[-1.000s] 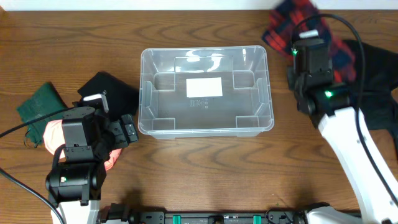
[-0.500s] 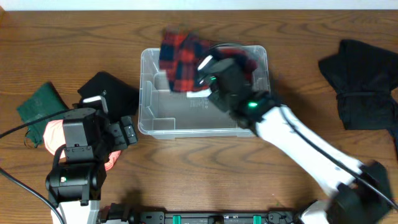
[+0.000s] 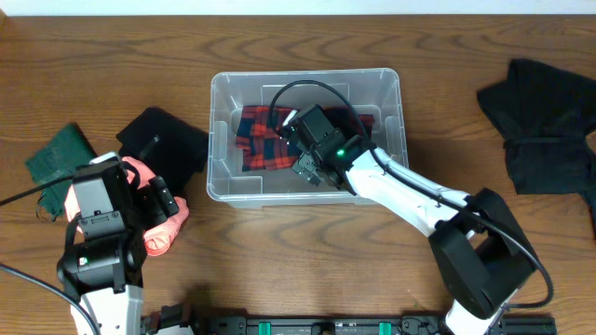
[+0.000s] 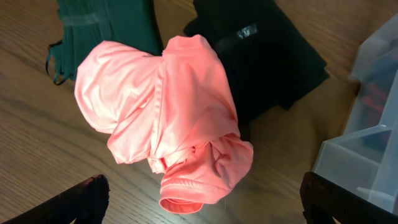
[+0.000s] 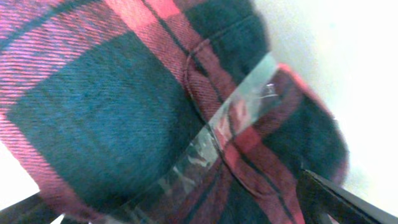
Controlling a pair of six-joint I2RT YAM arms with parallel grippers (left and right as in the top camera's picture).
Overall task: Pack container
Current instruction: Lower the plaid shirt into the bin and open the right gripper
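The clear plastic container (image 3: 399,112) stands mid-table. A red and dark plaid garment (image 3: 264,140) lies inside it across the middle. My right gripper (image 3: 310,160) hovers inside the bin just above that cloth, jaws open. In the right wrist view the plaid garment (image 5: 124,106) fills the frame between the wide-spread fingertips (image 5: 348,199). My left gripper (image 3: 154,209) hangs open over a pink garment (image 4: 168,118) on the table left of the bin, its fingers (image 4: 71,205) wide apart, not touching it.
A black cloth (image 3: 168,144) and a green cloth (image 3: 56,154) lie beside the pink one. A large black garment (image 3: 549,116) is spread at the far right. The bin's corner (image 4: 367,143) is close to the left gripper's right side.
The right arm swung from the far right to the container with the plaid garment, lowered it inside and opened its jaws. The left arm shifted slightly left, uncovering more of the pink garment.
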